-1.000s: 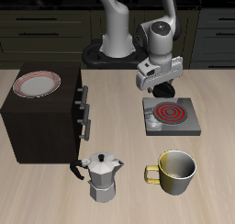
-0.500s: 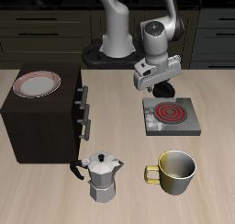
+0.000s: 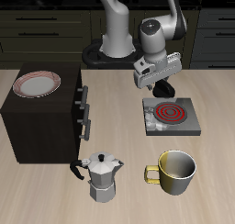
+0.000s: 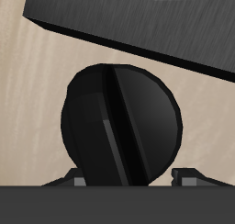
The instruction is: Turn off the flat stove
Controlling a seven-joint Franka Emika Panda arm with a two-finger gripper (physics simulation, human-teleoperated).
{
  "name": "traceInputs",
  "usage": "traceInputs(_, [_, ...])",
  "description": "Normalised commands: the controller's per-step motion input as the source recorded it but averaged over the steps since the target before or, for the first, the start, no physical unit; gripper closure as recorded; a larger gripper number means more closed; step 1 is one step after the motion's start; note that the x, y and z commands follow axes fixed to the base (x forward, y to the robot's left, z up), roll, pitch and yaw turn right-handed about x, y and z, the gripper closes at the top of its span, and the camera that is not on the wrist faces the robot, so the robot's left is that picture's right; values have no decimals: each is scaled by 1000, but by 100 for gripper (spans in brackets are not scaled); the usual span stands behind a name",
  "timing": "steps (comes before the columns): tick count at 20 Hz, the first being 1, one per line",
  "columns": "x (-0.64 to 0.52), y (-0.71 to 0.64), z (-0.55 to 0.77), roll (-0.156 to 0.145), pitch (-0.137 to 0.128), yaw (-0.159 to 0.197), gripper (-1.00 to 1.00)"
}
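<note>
The flat stove (image 3: 171, 117) is a low grey slab on the table with a red spiral coil (image 3: 169, 110) and a small black knob (image 3: 152, 127) at its back edge. My gripper (image 3: 161, 86) is down at the stove's back edge, tilted, with its open fingers around the knob. In the wrist view my two fingertips (image 4: 79, 178) stand wide apart. That view also shows the black round knob with a raised ridge (image 4: 119, 125) over the beige table, beside the dark slab (image 4: 128, 26) of the stove.
A tall dark brown box with knobs (image 3: 44, 117) carries a plate (image 3: 39, 84). A metal moka pot (image 3: 103, 178) and a yellow mug (image 3: 175, 172) stand near the table's front edge, in front of the stove.
My gripper has risen slightly and drifted a little toward the back at the stove's back edge. Nothing on the table has moved.
</note>
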Motion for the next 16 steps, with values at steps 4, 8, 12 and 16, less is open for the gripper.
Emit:
traceInputs(4, [5, -34, 114, 16, -3, -32, 100])
traceInputs(8, [50, -7, 79, 29, 12, -61, 100])
traceInputs(12, [106, 21, 139, 26, -11, -60, 100])
traceInputs(16, [130, -36, 151, 5, -22, -92, 100])
